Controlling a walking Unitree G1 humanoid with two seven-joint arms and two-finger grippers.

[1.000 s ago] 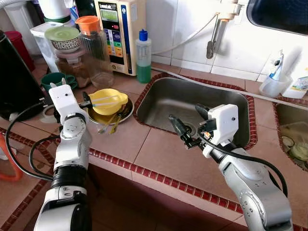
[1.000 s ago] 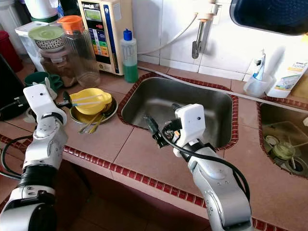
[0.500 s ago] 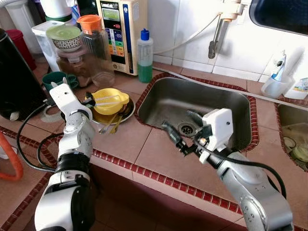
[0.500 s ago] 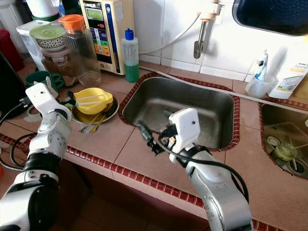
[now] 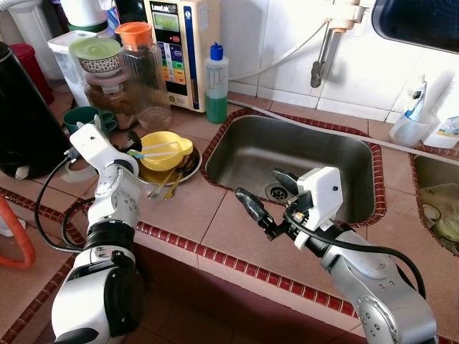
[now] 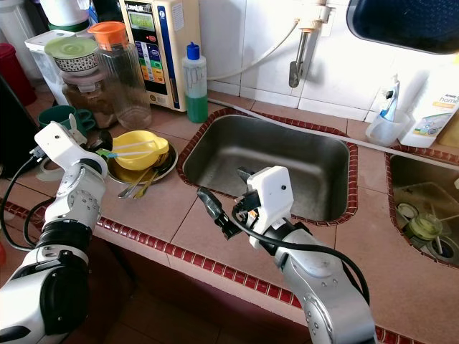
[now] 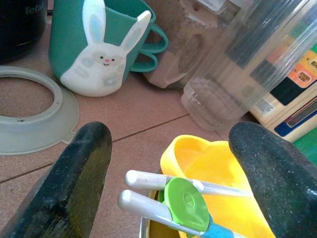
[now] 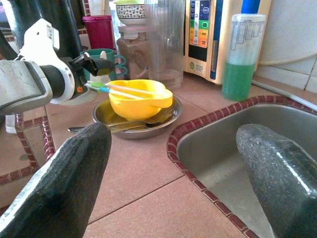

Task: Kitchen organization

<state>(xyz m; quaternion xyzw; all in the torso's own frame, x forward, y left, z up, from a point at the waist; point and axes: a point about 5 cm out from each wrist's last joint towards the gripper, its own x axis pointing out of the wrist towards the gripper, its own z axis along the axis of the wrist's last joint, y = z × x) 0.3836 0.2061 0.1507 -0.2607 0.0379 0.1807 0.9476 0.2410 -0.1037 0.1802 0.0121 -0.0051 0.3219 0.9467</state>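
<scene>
A yellow bowl (image 5: pixel 165 147) sits on a round metal plate (image 5: pixel 185 170) on the tiled counter, left of the sink. Two white sticks with a green and blue end (image 7: pixel 184 202) lie across the bowl's rim. Forks and spoons (image 5: pixel 171 183) rest on the plate beside it. My left gripper (image 5: pixel 130 148) is open at the bowl's left edge, and the sticks' ends lie between its fingers (image 7: pixel 81 163) in the left wrist view. My right gripper (image 5: pixel 262 192) is open and empty above the counter by the sink's front rim, pointing toward the bowl (image 8: pixel 138 98).
The steel sink (image 5: pixel 337 143) lies right of the plate, a second basin (image 5: pixel 430 179) at far right. Behind stand a green soap bottle (image 5: pixel 214 86), a clear pitcher (image 5: pixel 145 75), a water appliance (image 5: pixel 176 43) and a teal bunny mug (image 7: pixel 96 52). A black appliance (image 5: pixel 25 115) stands at left.
My right gripper has drawn left and toward the counter's front, away from the sink. My left wrist has turned, with its gripper staying by the yellow bowl.
</scene>
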